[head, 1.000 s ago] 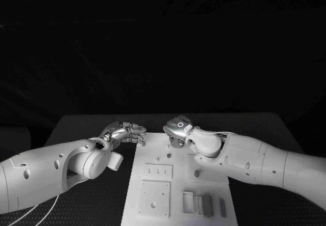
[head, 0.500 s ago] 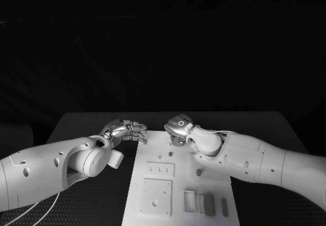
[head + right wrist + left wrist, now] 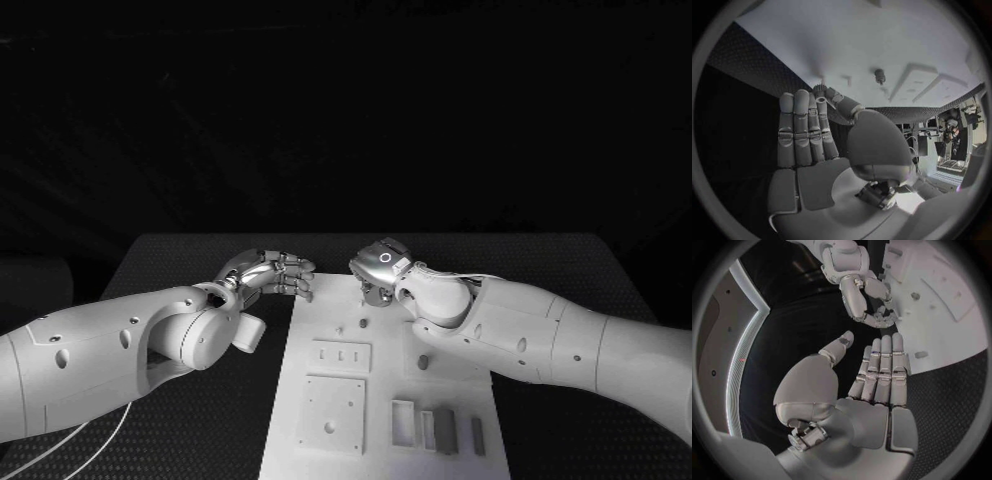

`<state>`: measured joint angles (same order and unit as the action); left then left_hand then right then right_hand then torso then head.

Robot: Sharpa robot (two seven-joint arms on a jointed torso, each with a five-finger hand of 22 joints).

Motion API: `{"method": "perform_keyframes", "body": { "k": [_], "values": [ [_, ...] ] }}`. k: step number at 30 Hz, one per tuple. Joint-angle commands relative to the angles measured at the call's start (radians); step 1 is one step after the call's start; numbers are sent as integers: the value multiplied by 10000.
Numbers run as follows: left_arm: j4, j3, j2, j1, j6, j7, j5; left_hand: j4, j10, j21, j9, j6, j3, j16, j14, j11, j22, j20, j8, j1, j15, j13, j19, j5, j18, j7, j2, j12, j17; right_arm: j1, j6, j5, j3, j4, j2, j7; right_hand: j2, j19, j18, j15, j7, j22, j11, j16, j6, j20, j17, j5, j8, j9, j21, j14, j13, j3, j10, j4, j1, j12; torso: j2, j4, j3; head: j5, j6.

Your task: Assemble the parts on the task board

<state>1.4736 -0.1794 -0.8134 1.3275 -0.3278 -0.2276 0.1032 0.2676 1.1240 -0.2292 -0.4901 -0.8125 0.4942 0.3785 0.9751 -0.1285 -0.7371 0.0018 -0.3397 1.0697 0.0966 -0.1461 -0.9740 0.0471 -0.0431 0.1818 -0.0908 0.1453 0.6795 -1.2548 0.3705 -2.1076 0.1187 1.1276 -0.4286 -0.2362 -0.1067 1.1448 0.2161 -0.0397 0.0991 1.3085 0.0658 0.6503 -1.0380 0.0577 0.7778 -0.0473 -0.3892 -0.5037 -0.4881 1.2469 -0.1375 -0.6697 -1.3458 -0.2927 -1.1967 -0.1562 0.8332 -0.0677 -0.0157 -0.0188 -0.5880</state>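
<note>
While both hands hover at the far end of the task board (image 3: 378,400), no assembly evident. Left hand: empty, fingers extended; right hand: holding a small ridged part between thumb and finger. Loose parts (image 3: 437,428) lying at near right corner, unplaced. Judged: barely begun.

Head cam looks steeply down on the flat white rectangular task board (image 3: 378,395) from the near end. Both wrist cams sit close behind their palms, sharing its far end (image 3: 942,295) (image 3: 898,50).
</note>
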Motion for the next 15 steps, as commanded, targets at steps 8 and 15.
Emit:
{"method": "perform_keyframes", "body": {
  "k": [8, 15],
  "values": [
    [-9, 11, 31, 15, 107, -69, -50, 20, 14, 63, 10, 39, -61, -46, -24, -78, -16, -3, 40, -89, 53, -15, 74, 34, -157, 57, -35, -73, 15, 46, 4, 185, 14, -84, 39, 234, 45, 22, 457, -124, 3, 238, -206, 52, -85, -60, 20, -32, 8, -10, -42, 81, -280, -39, -234, 1, -92, -8, 21, 2, -2, 40, -81],
    [-100, 10, 68, 14, 188, -82, -131, 21, 19, 75, 7, 35, -64, -69, -35, -79, -17, 4, 41, -92, 63, -18, 85, 34, -156, 31, -36, -86, 27, 56, -66, 288, 28, -69, 46, 335, 40, 14, 457, -123, 4, 237, -206, 48, -85, -60, 24, -32, 11, -14, -47, 79, -283, -42, -235, 0, -86, -2, 25, 13, -3, 46, -112]
  ]
}}
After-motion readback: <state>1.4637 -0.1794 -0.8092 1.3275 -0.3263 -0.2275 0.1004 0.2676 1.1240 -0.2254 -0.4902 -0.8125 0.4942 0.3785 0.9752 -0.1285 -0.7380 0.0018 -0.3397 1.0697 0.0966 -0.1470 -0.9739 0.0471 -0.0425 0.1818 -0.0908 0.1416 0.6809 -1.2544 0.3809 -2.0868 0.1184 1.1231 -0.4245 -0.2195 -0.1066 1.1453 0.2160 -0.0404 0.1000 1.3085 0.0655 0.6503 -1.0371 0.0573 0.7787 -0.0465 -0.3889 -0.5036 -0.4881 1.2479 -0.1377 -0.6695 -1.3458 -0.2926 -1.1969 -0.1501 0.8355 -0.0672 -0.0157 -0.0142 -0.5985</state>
